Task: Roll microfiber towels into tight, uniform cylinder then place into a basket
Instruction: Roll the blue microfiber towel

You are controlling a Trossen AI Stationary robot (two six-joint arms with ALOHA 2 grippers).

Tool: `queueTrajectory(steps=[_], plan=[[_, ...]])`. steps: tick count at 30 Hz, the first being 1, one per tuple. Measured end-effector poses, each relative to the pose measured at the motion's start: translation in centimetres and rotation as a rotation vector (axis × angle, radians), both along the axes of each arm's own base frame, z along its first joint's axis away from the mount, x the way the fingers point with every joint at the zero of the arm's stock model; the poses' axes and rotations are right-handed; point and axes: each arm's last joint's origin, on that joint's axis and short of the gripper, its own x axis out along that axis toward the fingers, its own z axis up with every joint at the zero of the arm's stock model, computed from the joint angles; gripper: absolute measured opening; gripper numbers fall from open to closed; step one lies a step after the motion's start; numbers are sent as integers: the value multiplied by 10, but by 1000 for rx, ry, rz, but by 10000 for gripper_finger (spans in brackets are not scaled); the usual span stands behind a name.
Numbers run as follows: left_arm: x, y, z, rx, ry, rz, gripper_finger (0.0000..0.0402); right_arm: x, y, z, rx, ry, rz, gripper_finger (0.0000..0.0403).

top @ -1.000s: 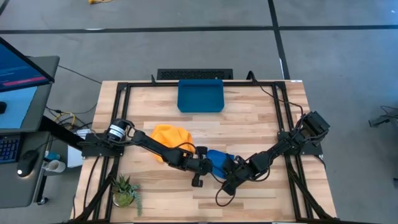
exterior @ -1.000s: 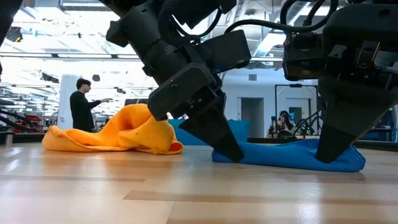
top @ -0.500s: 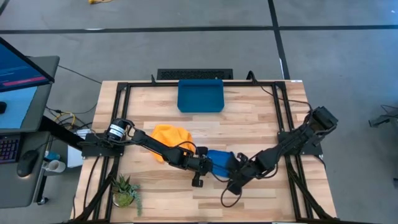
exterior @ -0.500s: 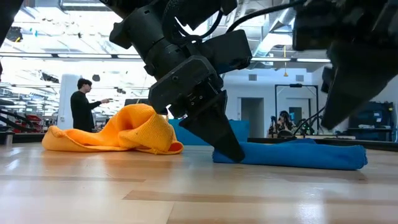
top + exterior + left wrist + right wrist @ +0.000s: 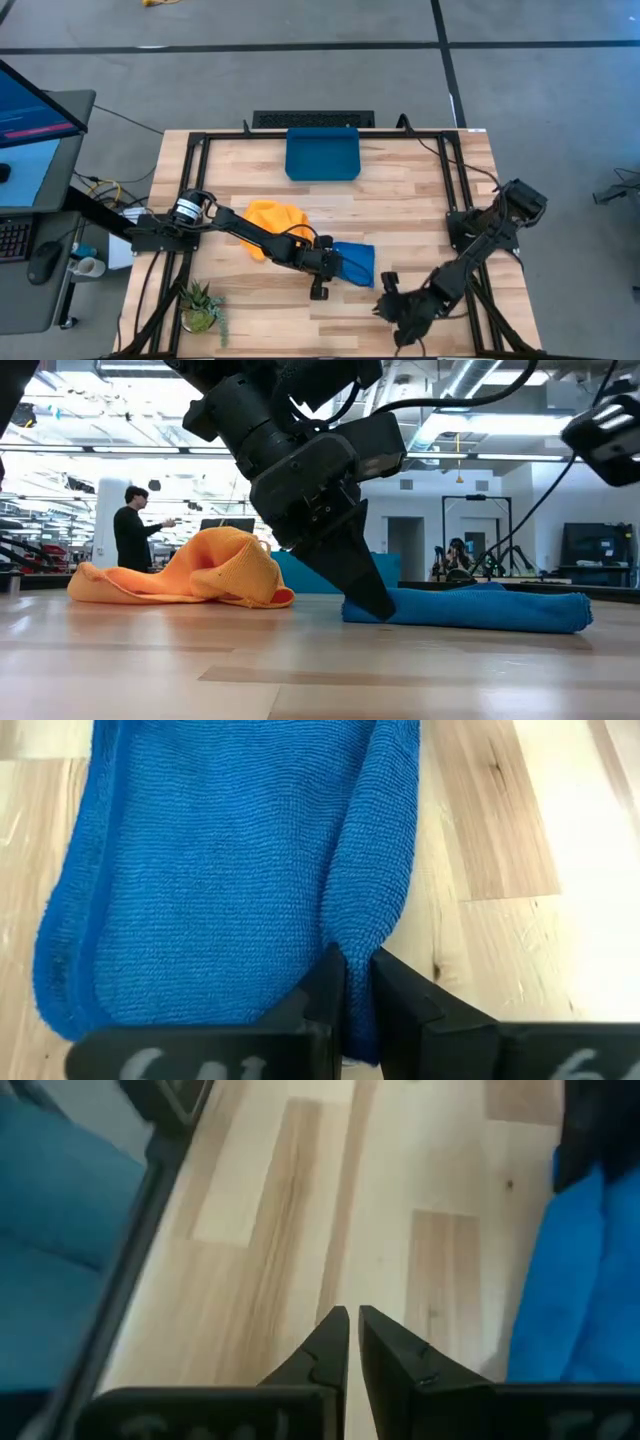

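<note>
Down on the near middle of the table [image 5: 420,210]: left gripper [image 5: 336,265], fingers [image 5: 330,995] pinched on the left edge of the blue towel [image 5: 356,263], which lies folded flat on the wood. Seen low across the table, tip pressed into that same blue towel's left end. Just left and slightly farther back: yellow-orange towel [image 5: 274,222], heaped in a loose mound, partly under the left arm. Far centre, well apart from both cloths: the basket [image 5: 322,155]. Near the table's near edge, right of the blue towel and clear of it: right gripper [image 5: 393,310], fingers nearly together, seemingly holding nothing. Beyond the table, a person [image 5: 131,530] standing.
</note>
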Motion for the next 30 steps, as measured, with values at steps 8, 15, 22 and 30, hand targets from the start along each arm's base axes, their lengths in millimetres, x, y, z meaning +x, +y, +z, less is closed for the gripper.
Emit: queueTrajectory(steps=[8,15,22,30], plan=[[2,4,0,-66,13,16,23,9,-4,-18,-84,2,-28,74],[2,6,0,-90,20,8,23,17,-12,-18,-163,-11,27,129],[2,6,0,-97,22,4,23,20,-22,-30,-246,50,12,165],[2,6,0,-97,23,3,23,25,-27,-43,-269,91,-28,167]])
